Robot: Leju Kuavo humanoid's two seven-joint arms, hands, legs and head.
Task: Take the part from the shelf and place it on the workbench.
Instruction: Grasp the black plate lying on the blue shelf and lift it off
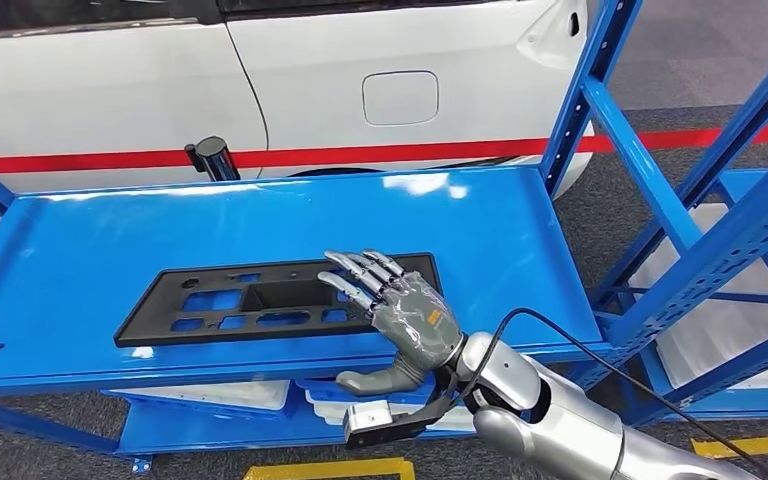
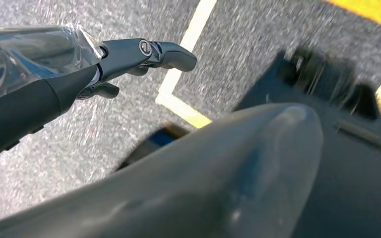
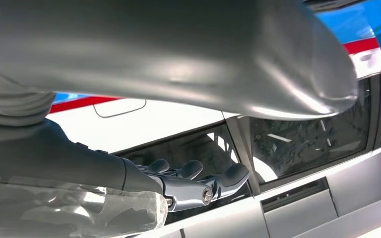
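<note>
A flat black plastic part [image 1: 222, 302] with several cutouts lies on the blue shelf [image 1: 80, 230], near its front edge. My right hand [image 1: 405, 315] hovers at the part's right end, fingers stretched out over it and thumb hanging below the shelf's front edge; it holds nothing. In the right wrist view the right hand [image 3: 188, 186] shows its fingers straight and apart, with the white car behind them. My left hand [image 2: 104, 64] hangs over the grey floor, fingers extended and empty.
A white car [image 1: 360, 60] stands close behind the shelf. A black cylinder [image 1: 212, 157] rises at the shelf's back edge. Blue uprights and braces [image 1: 580, 90] frame the right side. White parts [image 1: 220, 395] lie on the lower level. Yellow floor tape [image 1: 330, 468] runs below.
</note>
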